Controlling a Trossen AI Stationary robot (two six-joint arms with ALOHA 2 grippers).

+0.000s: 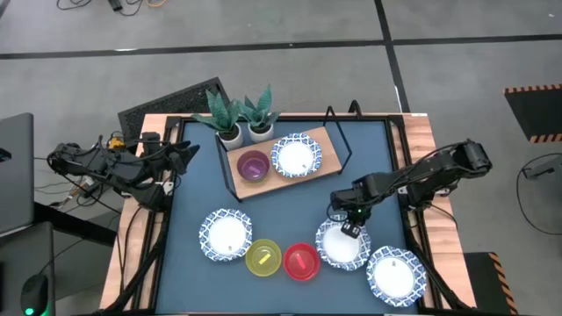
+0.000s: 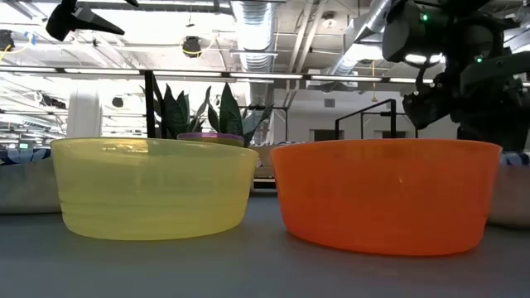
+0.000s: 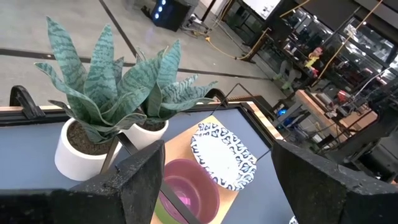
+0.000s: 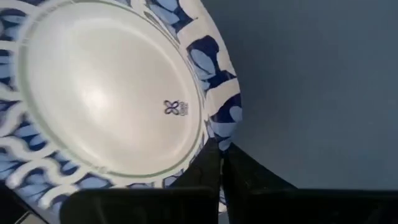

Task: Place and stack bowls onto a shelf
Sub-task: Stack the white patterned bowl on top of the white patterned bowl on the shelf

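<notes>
The shelf [image 1: 327, 156], a light wooden board in a black wire frame, stands at the table's far middle. On it sit a purple bowl [image 1: 253, 165], with a green edge [image 3: 161, 209] showing under it, and a white blue-rimmed bowl [image 1: 296, 155]. On the blue table rest three white blue-rimmed bowls [image 1: 226, 234] [image 1: 341, 247] [image 1: 395, 274], a yellow bowl [image 1: 262, 258] and a red bowl [image 1: 301, 262]. My right gripper [image 1: 351, 227] points down, shut on the middle white bowl's rim. My left gripper [image 3: 230, 186] hangs open at the table's far left, facing the shelf. My right gripper pinches the white bowl's blue-patterned rim [image 4: 219, 138] on its far side between its two fingers. One finger [image 4: 200, 173] is over the bowl's inside, the other [image 4: 249, 177] outside over the table. The fingers come steeply from above. The bowl sits on the table.
Two small white pots with spiky green plants [image 1: 239, 116] stand at the shelf's far left corner. The yellow bowl [image 2: 153, 186] and the red bowl [image 2: 385, 194] lie near the table's front edge. Bare blue table [image 1: 290, 211] lies between the shelf and the front bowls.
</notes>
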